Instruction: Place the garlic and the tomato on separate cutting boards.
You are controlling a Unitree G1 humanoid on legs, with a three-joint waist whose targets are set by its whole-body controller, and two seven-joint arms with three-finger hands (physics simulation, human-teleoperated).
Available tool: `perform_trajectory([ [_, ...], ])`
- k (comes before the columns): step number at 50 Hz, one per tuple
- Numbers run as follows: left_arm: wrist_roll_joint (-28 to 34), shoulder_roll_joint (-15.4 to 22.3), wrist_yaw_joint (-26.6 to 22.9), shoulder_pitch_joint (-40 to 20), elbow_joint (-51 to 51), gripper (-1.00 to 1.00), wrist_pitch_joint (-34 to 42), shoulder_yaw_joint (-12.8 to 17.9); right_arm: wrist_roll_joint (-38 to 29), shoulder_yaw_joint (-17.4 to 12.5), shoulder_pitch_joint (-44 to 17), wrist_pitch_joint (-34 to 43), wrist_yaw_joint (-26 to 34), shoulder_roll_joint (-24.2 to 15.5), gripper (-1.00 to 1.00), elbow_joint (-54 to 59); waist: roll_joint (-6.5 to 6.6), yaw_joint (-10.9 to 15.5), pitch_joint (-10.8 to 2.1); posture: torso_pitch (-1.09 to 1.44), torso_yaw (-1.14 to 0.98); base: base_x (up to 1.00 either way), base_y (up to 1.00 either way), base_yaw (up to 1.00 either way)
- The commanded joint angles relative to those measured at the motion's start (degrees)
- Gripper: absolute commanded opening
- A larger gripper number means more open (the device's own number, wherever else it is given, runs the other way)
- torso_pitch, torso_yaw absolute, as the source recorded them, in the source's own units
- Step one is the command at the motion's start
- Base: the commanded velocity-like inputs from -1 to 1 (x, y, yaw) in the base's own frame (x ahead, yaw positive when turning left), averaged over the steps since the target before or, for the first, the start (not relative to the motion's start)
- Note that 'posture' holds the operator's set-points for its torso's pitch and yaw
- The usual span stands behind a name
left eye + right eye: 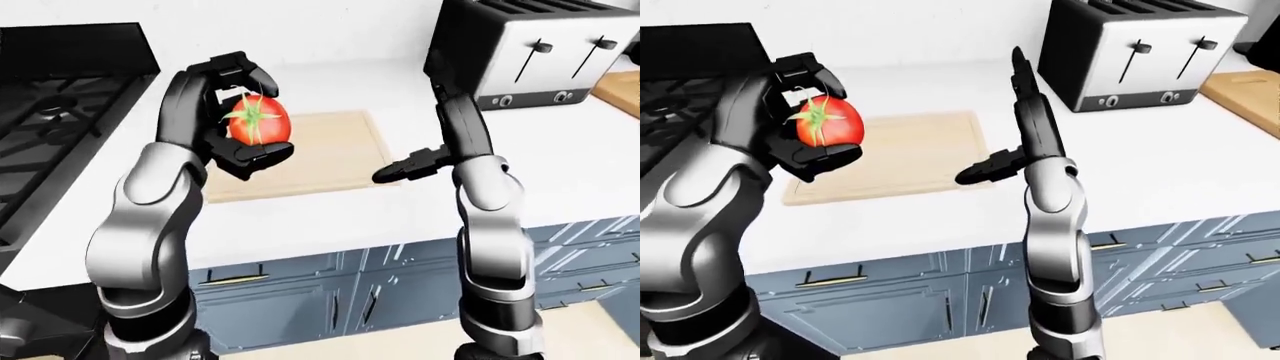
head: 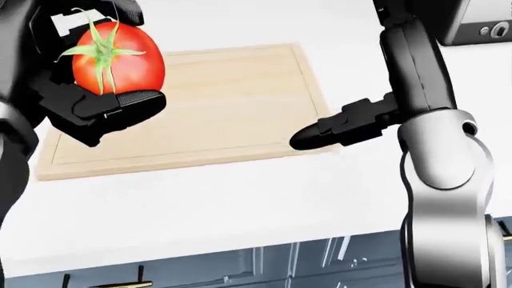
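The tomato [image 2: 118, 57] sits in my left hand [image 2: 96, 90], fingers closed round it, its green stem turned toward me, held up above the left part of the pale cutting board [image 2: 232, 102] that lies on the white counter [image 2: 240, 204]. My right hand [image 2: 344, 127] is off the board's right edge with nothing in it; its fingers look stretched out leftward, though from this angle I see them mostly as one dark shape and cannot be sure how far they spread. The head view is tight: it shows only the board, a corner of the toaster, the counter edge and a strip of blue cabinet fronts [image 1: 300, 292] at the bottom, and it clips my left arm. The eye views open things out, showing the black stove [image 1: 50, 120] at the left, a silver toaster [image 1: 1140, 56] at the upper right, and the corner of a second wooden board [image 1: 1245, 94] cut off at the right edge. How high the tomato hangs over the board I cannot judge. The garlic shows in no view.
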Motion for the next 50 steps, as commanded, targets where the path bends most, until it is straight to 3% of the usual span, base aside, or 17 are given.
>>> perform_trajectory([
  [1,0.69,0.42,0.33,-2.23,-1.33,-1.0,-4.12,0.64,-0.08,0.12,-1.89,-2.55,-0.67,-0.22,1.0,-2.53,-0.11,0.19,-2.12,0.0,0.0,0.0,0.0,0.0],
  [11,4.75,-2.39,-0.42,-7.63,16.32,-1.0,-14.53,-2.16,0.06,0.19,-2.8,-1.67,-0.71,-0.21,1.0,-2.82,0.14,0.15,-2.52,0.0,0.0,0.0,0.0,0.0],
  [31,7.76,-5.83,0.95,-17.46,52.54,-1.0,-34.51,-3.64,0.18,0.35,-3.98,-1.99,-0.77,-0.16,1.0,-1.43,-0.8,0.94,-2.46,0.0,0.0,0.0,0.0,0.0],
  [50,9.05,-5.94,1.94,-20.28,65.36,-1.0,-42.44,-3.62,0.59,0.5,-3.63,-2.76,-1.04,0.07,1.0,-0.58,-0.69,0.94,-3.25,0.0,0.0,0.0,0.0,0.0],
])
